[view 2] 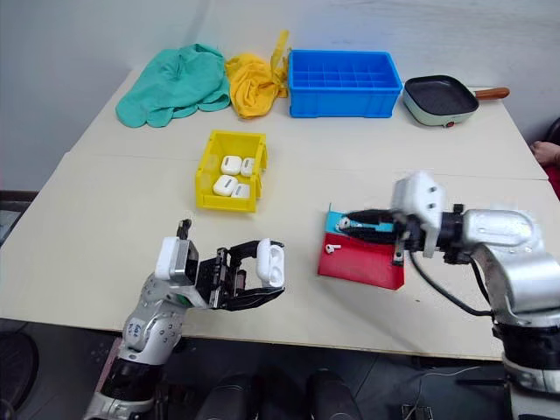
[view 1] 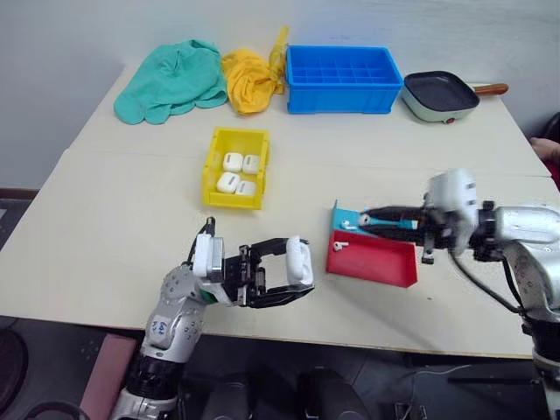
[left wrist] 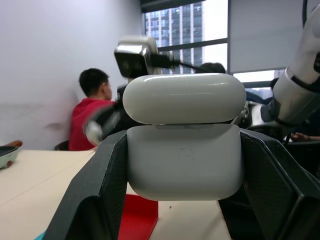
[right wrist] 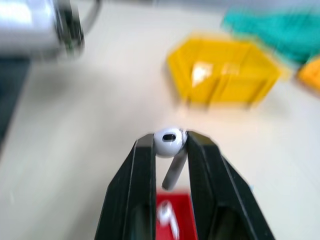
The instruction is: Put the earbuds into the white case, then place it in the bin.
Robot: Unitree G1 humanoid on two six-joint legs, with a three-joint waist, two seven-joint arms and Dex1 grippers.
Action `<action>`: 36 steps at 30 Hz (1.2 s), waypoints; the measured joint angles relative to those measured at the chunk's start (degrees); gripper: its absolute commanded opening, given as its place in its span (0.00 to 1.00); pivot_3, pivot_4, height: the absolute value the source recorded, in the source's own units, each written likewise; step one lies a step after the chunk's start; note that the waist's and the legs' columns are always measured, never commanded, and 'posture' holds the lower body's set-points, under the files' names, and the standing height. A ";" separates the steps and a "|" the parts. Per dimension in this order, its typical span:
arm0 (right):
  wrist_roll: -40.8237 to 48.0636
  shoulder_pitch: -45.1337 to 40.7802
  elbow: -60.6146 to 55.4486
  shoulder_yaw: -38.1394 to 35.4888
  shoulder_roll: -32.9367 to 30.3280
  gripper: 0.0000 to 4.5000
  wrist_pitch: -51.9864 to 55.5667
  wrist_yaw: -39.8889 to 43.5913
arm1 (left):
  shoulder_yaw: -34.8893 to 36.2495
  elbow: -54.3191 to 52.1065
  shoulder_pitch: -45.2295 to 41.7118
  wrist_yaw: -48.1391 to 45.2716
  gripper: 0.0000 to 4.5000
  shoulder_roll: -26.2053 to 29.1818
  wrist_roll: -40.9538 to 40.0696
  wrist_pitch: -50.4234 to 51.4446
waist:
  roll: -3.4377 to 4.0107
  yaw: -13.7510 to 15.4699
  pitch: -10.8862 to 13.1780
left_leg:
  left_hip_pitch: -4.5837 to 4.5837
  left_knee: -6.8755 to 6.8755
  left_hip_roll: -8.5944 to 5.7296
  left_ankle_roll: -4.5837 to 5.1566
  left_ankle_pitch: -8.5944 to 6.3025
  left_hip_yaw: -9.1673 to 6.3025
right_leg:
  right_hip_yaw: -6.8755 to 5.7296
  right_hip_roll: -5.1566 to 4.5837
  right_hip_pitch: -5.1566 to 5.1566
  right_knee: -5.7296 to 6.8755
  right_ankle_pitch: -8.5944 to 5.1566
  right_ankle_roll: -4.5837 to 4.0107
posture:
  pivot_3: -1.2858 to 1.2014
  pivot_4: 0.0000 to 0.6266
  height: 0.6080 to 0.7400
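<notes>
Left gripper (view 1: 302,278): lower centre of the frame, fingers clamped on the white case (view 1: 299,261), which is held off the tabletop (view 1: 105,254) with its hinged lid raised.

Right gripper (right wrist: 169,142): right of centre, fingers nearly closed, pinching one earbud (right wrist: 170,140) by its head, stem hanging between the fingers; held above the trays.

Second earbud (view 1: 340,246): lying in the red tray (view 1: 372,260), lower right of centre. A teal tray (view 1: 348,216) sits just behind the red one.

Yellow bin (view 1: 236,168): centre of the frame, well apart from both grippers, holding four other white cases (view 1: 238,172).

Blue divided crate (view 1: 341,79): top centre.

Green cloth (view 1: 171,80) and yellow cloth (view 1: 251,79): top left, side by side, the yellow one beside the crate.

Small square pan (view 1: 441,94) with brown handle: top right.

Person in a red top (left wrist: 92,110): seated in the background of the left wrist view.
</notes>
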 measured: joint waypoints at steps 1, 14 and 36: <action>3.06 0.76 -1.88 -1.38 1.53 0.10 0.43 -1.48 | -0.16 0.35 -0.47 -0.20 0.63 -0.66 -0.70 0.73 | 0.00 0.02 0.00 | 0.00 0.00 0.00 0.00 0.00 -0.02 | -0.01 0.00 0.00 0.00 0.00 0.00 | 0.52 0.24 1.00; 10.08 4.23 -11.85 6.05 15.69 0.10 -6.36 -11.21 | 1.07 4.48 -9.11 0.64 0.63 -9.29 -6.36 6.42 | 0.00 0.03 0.00 | 0.02 -0.05 -0.02 -0.02 0.03 -0.01 | 0.04 0.00 -0.01 -0.02 0.02 0.04 | 0.52 0.24 1.00; 5.03 9.56 -8.51 12.86 17.64 0.10 -19.59 -7.90 | 1.30 4.28 -8.74 1.14 0.63 -9.40 -5.50 6.24 | 0.00 -0.04 0.00 | 0.02 -0.03 -0.02 -0.02 0.03 -0.01 | 0.05 0.00 0.00 -0.03 0.02 0.04 | 0.52 0.24 1.00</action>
